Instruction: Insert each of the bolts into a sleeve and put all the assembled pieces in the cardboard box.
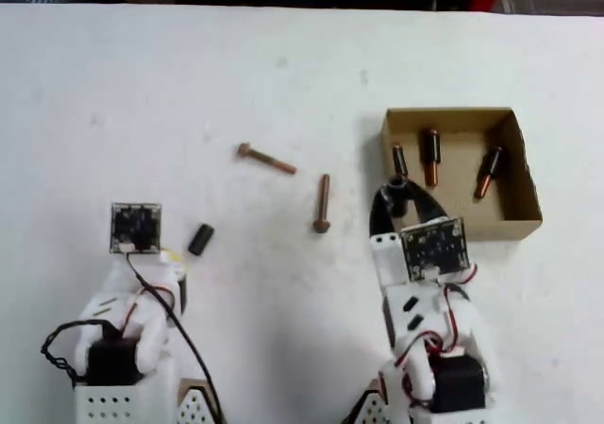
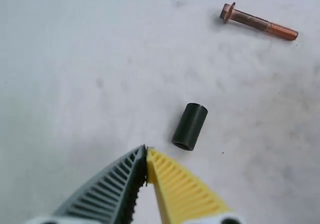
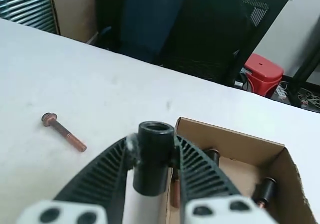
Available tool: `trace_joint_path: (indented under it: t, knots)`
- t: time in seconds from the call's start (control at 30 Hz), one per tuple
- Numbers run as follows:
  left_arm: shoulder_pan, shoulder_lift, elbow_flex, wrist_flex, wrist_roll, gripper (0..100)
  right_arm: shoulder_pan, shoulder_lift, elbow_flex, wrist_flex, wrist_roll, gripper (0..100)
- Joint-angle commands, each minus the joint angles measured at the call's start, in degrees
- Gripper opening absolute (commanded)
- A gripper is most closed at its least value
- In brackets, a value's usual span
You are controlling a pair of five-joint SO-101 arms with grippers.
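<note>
My right gripper (image 1: 396,197) (image 3: 152,151) is shut on an upright black sleeve (image 3: 151,156), just in front of the cardboard box's (image 1: 526,180) (image 3: 227,136) near left corner. Three bolt-and-sleeve pieces (image 1: 431,156) lie inside the box. Two bare copper bolts rest on the table: one (image 1: 267,160) (image 2: 258,21) (image 3: 63,131) at the centre, another (image 1: 322,203) to its right, close to the right gripper. A loose black sleeve (image 1: 200,240) (image 2: 190,126) lies on its side just past my left gripper (image 1: 176,257) (image 2: 146,153), which is shut with nothing in it.
The white table (image 1: 189,75) stretches wide behind the bolts. Beyond its far edge stand a dark mesh chair (image 3: 220,29) and a red bin (image 3: 262,72).
</note>
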Motion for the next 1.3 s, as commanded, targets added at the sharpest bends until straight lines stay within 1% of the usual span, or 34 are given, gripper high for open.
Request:
trace_joint_path:
  t: [0.0,0.13,0.23,0.3,0.37,0.53,0.63,0.8,1.03,1.27]
  knots:
    - [0.5,-0.7,-6.3,2.5,-2.5,2,0.5,-0.6,3.3,-9.0,-0.9,1.6]
    - [0.5,-0.6,-13.3,7.4,-4.7,2,0.5,-0.6,7.3,-15.8,-1.0,1.6]
    - [0.4,-0.3,-17.8,9.6,-5.8,2,0.5,-0.6,9.9,-21.1,-1.0,1.6]
    - [0.4,2.5,-20.2,9.8,-6.0,2,0.6,-0.6,11.3,-23.6,-1.0,1.6]
    - [0.4,8.5,-23.2,8.4,-6.1,2,0.6,-0.6,12.2,-24.2,-0.5,1.6]
    - [1.0,29.8,-33.3,3.3,-5.6,2,0.5,-0.5,12.4,-24.0,-1.0,1.7]
    - [3.4,41.2,-39.0,2.2,-5.5,2,-0.3,-0.5,13.8,-24.3,-1.0,1.8]
    - [9.6,53.9,-46.2,0.4,1.0,2,-6.2,-0.6,17.5,-24.5,-1.0,1.7]
    - [15.4,67.5,-52.3,-6.1,5.8,2,-6.2,-0.6,17.9,-24.5,-0.5,1.6]
    - [16.2,84.0,-63.7,-7.3,13.3,2,-6.2,-0.5,19.3,-27.3,-0.9,1.6]
